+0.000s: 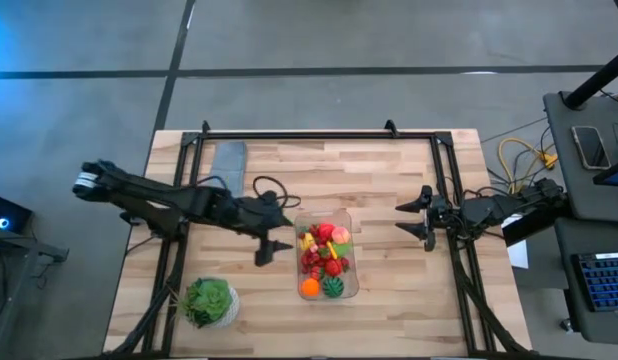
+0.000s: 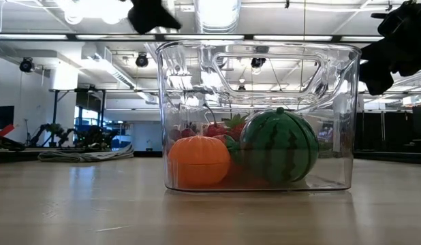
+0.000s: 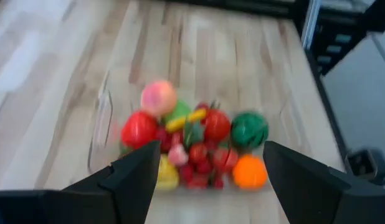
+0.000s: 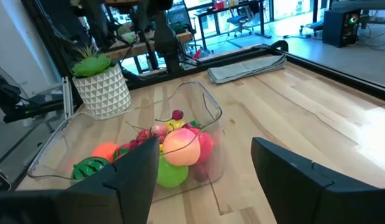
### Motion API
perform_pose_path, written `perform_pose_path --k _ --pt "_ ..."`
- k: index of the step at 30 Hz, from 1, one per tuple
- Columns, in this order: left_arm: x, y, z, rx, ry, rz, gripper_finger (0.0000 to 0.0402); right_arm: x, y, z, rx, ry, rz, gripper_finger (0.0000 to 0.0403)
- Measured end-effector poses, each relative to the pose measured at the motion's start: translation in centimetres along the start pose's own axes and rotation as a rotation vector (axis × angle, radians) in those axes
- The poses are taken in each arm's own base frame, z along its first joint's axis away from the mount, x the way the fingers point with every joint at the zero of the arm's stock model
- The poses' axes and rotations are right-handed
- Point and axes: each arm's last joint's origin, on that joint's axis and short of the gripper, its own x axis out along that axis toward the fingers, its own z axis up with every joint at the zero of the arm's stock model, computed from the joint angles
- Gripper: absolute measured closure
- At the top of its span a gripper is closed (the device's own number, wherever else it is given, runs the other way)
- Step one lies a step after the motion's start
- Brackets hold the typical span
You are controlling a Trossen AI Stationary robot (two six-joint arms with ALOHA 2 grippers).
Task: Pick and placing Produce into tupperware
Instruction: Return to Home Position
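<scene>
Tupperware (image 2: 333,116) sits upright on the table (image 1: 389,300), roughly centre, a bit toward the front edge. All visible produce (image 1: 324,256) is inside it, spread along nearly the whole length of the bin.

Contents I can make out:
- striped green watermelon ball (image 2: 278,146) and orange (image 2: 199,161) side by side at the front wall, both on the bin floor
- pink peach (image 3: 158,97) and red tomato (image 3: 138,129) further back
- small red berries and a yellow piece mixed in the middle, too jumbled to separate

Left gripper (image 1: 277,233): just beside the tupperware's left wall, off the table surface, not touching the bin. Fingers (image 3: 133,177) spread wide, nothing between them; its wrist view looks down into the bin through the gap.

Right gripper (image 1: 417,218): to the right of the tupperware, clearly apart from it, raised off the table. Fingers (image 4: 292,177) spread wide too, holding nothing; pointed toward the bin.

Other stuff on the table:
- leafy plant in a white pot (image 1: 210,303), front-left, near the left arm's side
- grey folded cloth (image 1: 229,158) at the back-left
</scene>
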Motion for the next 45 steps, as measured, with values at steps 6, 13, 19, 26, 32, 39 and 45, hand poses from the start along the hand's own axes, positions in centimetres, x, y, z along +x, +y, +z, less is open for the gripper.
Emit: perform_pose_path --k 6,13,19,26,32,39,45 --pt "-2.3 1.4 -4.8 0.027 0.017 -0.003 0.0130 0.0 0.0 0.0 -0.001 0.003 -0.001 0.0157" --pt "-7.0 2.9 -8.9 -0.072 -0.187 -0.025 0.0130 0.0 0.0 0.0 -0.001 0.003 -0.001 0.0155" --pt "-9.7 3.9 -11.3 0.058 -0.186 0.021 0.0130 0.0 0.0 0.0 -0.001 0.002 -0.001 0.0159" --pt "-9.7 5.4 -14.7 0.221 -0.251 0.191 0.0130 0.0 0.0 0.0 -0.001 0.002 0.000 0.0156" --pt "-10.7 6.2 -15.8 0.030 -0.428 0.261 0.0130 0.0 0.0 0.0 -0.001 0.003 0.000 0.0161" --pt "-10.1 5.9 -18.1 -0.163 -0.514 -0.135 0.0130 0.0 0.0 0.0 0.000 0.001 0.000 0.0155" --pt "-7.9 6.1 -20.4 -0.108 -0.525 -0.200 0.0129 0.0 0.0 0.0 -0.001 0.002 -0.001 0.0156"
